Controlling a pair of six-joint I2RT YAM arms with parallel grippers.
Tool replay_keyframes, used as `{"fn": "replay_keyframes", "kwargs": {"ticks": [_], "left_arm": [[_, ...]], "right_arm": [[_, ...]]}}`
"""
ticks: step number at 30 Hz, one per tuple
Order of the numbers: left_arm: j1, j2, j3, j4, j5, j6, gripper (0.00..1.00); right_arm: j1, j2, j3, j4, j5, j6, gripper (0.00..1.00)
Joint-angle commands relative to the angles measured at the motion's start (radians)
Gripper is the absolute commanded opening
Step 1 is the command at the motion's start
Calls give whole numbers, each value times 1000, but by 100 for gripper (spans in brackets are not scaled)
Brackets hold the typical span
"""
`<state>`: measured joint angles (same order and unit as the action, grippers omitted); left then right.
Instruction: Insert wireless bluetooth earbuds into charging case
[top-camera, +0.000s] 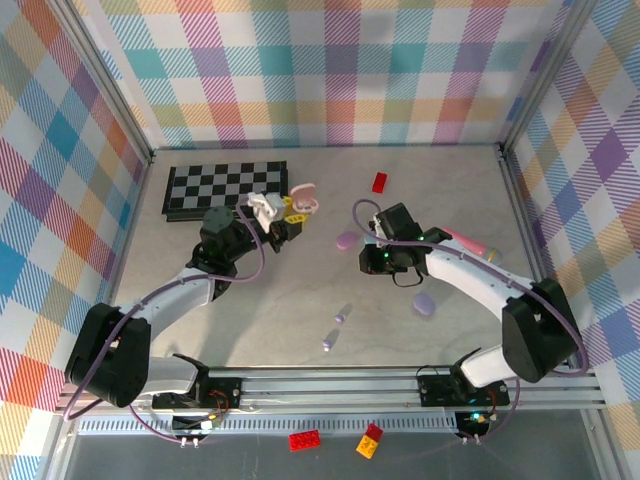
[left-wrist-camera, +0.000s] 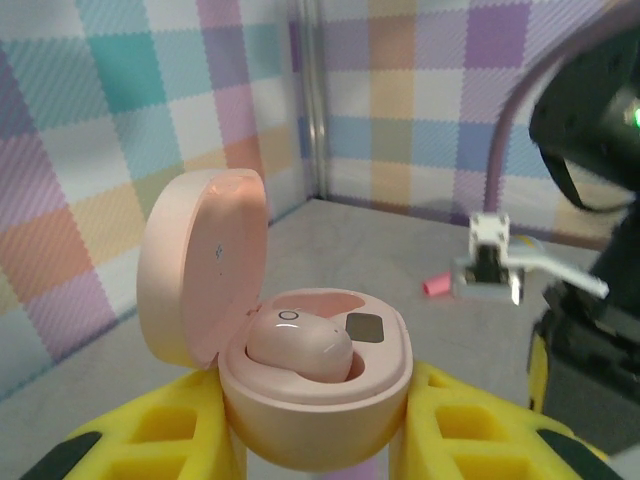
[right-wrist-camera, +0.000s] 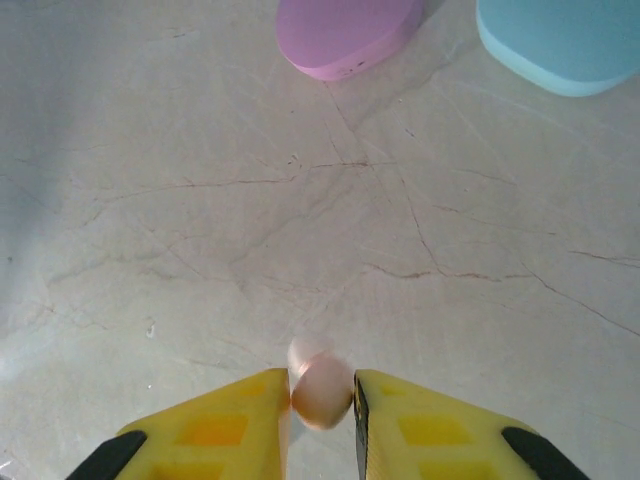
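above the veined table (right-wrist-camera: 180, 200), right hand (right-wrist-camera: 321, 388) pinches rounded pink earbud (right-wrist-camera: 323, 398)

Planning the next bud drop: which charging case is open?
The pink case held in the left gripper: its lid stands up, one earbud seated inside. The lilac case and blue case lie shut on the table.

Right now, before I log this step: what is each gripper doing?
Left gripper: closed on the open pink charging case.
Right gripper: closed on a pink earbud.
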<state>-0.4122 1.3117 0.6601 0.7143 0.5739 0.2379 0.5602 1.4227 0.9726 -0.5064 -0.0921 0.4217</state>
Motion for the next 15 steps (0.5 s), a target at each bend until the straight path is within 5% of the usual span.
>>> {"fn": "replay_keyframes", "kwargs": {"ticks": [1,8,15], "left_arm": [[-31,-12,-16,3,5,45,32],[-66,20,-23,20,17,42,30],[-65,48,-27,79,7,-6,30]], "right_arm": [[-8,-55,84,-102,7,-63,24],[-9,-78,219,-243,25,-98,25],[-117,-94,105,-164,37,43,33]]}}
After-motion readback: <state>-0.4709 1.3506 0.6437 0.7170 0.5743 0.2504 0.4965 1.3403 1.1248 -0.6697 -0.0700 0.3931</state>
